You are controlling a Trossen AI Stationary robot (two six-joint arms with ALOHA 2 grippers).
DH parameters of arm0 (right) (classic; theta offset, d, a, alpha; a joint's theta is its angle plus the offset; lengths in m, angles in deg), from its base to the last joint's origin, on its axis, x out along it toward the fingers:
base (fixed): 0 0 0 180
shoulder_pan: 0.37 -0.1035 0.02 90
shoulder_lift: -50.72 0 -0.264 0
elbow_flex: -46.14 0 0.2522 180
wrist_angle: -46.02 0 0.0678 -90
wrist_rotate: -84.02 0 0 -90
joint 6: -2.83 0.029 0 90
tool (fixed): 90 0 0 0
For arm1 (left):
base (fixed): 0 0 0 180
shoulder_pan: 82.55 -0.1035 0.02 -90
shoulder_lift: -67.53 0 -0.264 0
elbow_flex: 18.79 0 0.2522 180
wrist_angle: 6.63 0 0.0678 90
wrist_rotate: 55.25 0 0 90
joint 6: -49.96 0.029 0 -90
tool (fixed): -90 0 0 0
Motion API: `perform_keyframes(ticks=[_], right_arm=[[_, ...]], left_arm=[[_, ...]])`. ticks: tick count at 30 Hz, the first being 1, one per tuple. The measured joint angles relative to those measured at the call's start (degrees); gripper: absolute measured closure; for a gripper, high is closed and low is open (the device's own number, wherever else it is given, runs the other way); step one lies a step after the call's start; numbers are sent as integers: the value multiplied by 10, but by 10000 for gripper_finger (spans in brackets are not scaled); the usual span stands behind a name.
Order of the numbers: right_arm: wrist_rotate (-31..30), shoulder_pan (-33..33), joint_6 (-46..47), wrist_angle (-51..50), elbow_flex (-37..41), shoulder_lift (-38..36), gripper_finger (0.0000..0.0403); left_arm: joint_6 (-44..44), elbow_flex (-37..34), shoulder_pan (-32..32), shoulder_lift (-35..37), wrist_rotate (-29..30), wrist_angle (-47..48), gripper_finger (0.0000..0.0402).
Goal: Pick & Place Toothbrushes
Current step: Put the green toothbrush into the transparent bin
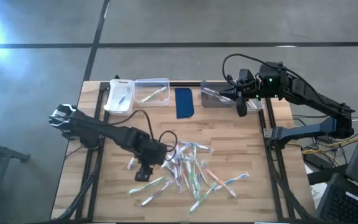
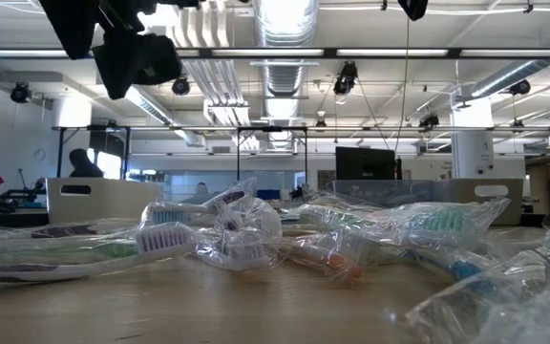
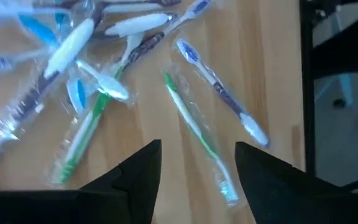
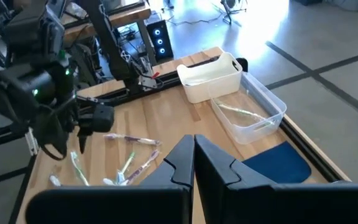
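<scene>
Several wrapped toothbrushes lie in a loose pile on the wooden table's near half. My left gripper hangs open above the pile's left edge, pointing steeply down. In the left wrist view a green-and-white toothbrush lies flat on the table in line with the gap of my left gripper, and a blue-and-white one lies beside it. My right gripper is raised at the far right, beside a grey bin. It shows shut and empty in its wrist view.
Along the far edge stand a white bin, a clear bin with a toothbrush in it, and a dark blue pad. Bare wood lies between the pile and these. Black frame rails run along the table's left and right edges.
</scene>
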Motion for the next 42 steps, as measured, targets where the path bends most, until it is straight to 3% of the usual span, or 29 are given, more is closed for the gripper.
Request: perform_keyframes(ticks=[11,19,23,31,36,42], right_arm=[[0,0,0,-1,0,0,394],[0,0,-10,-1,0,0,394],[0,0,-15,-1,0,0,394],[-2,0,-17,1,0,1,394],[-2,0,-20,1,0,1,394],[-2,0,-51,1,0,1,394]], left_arm=[[-155,4,69,-32,-8,-10,195],[-277,-3,82,-45,-6,-18,195],[-284,-3,82,-53,-2,-23,195],[-52,-3,74,-55,46,-27,195],[303,-3,75,-55,105,-33,196],[658,-3,74,-55,249,-65,195]])
